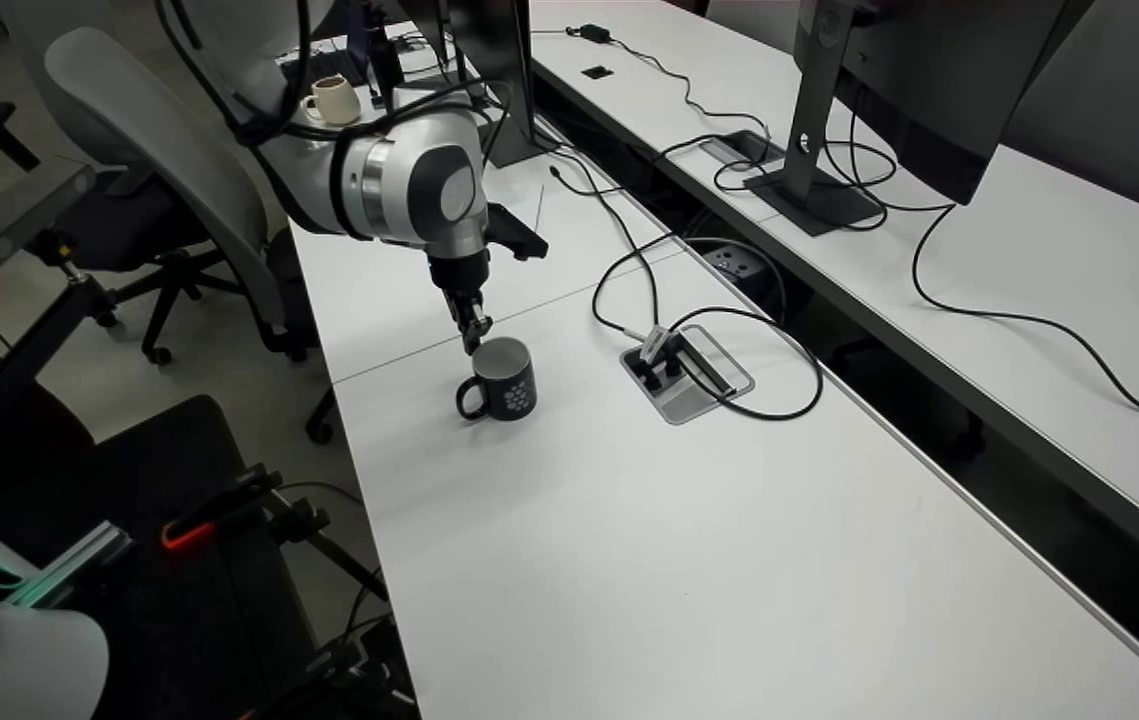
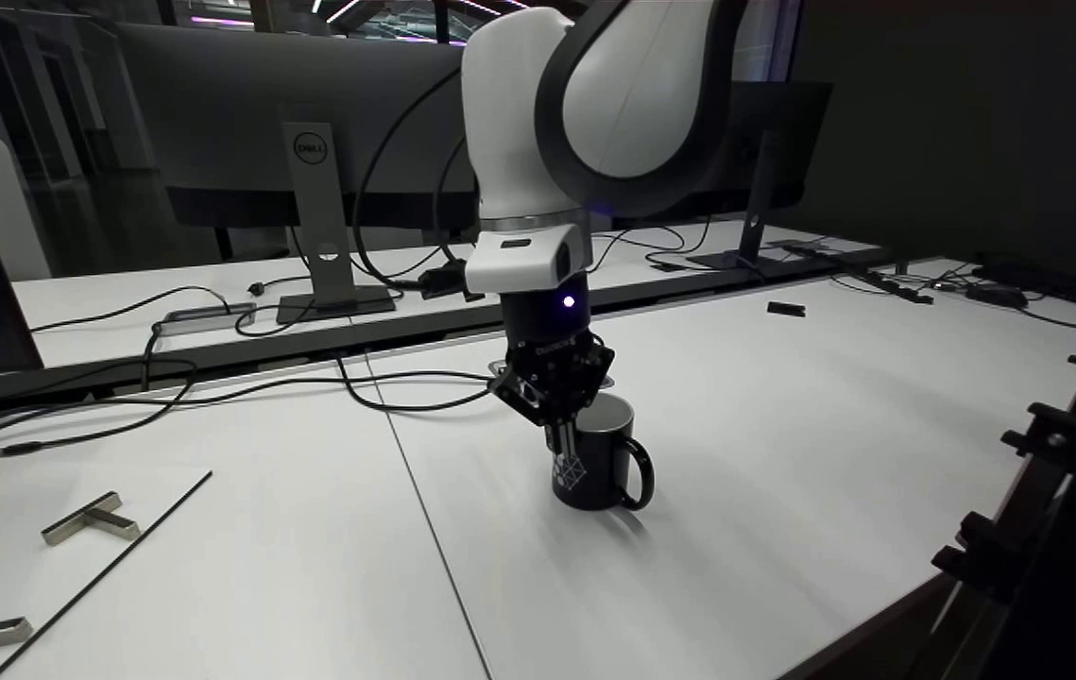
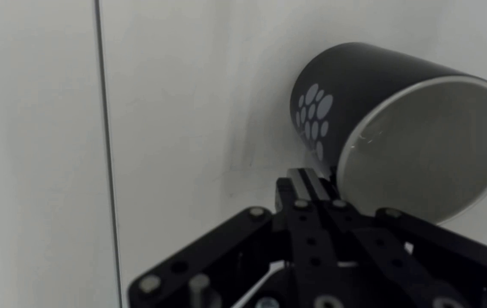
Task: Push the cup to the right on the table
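Observation:
The dark mug [image 1: 506, 388] stands upright on the white table [image 1: 609, 560], its handle toward the near long edge in that exterior view. It also shows in an exterior view [image 2: 606, 467] with the handle to the right, and in the wrist view [image 3: 367, 81] at the right, with its pale inside visible. My gripper [image 1: 474, 338] is low beside the mug; its fingers also show in an exterior view [image 2: 560, 440]. In the wrist view the fingertips [image 3: 305, 172] are pressed together with nothing between them, just left of the mug wall. I cannot tell whether they touch it.
A cable box [image 1: 686, 372] with black cables [image 1: 779, 415] is set in the table beyond the mug. A table seam [image 2: 424, 515] runs near the mug. A neighbouring desk [image 1: 1059, 330] bears a monitor [image 1: 929, 90]. Metal bars [image 2: 92, 518] lie on the table.

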Controlling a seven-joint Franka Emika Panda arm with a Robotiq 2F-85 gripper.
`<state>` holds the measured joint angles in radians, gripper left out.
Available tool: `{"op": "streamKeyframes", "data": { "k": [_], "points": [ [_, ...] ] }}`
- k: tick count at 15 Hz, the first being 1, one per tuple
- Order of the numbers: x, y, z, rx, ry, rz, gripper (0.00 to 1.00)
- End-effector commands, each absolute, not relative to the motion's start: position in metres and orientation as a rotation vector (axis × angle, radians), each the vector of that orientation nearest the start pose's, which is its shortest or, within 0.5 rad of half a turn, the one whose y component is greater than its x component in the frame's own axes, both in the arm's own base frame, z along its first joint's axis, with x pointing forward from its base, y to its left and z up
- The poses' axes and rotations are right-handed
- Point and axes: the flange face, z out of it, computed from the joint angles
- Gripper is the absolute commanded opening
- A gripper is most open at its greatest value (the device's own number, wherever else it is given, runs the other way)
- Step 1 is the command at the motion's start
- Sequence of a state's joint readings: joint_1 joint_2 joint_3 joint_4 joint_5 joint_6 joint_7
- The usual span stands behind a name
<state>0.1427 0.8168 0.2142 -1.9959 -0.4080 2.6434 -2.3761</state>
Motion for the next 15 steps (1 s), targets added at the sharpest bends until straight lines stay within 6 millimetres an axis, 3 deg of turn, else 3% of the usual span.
{"op": "streamKeyframes", "data": {
  "k": [1, 15],
  "points": [
    [0.517, 0.210, 0.051, 0.191, 3.223, -0.168, 0.00],
    [0.509, 0.189, 0.043, 0.281, 3.231, -0.225, 0.00]
  ]
}}
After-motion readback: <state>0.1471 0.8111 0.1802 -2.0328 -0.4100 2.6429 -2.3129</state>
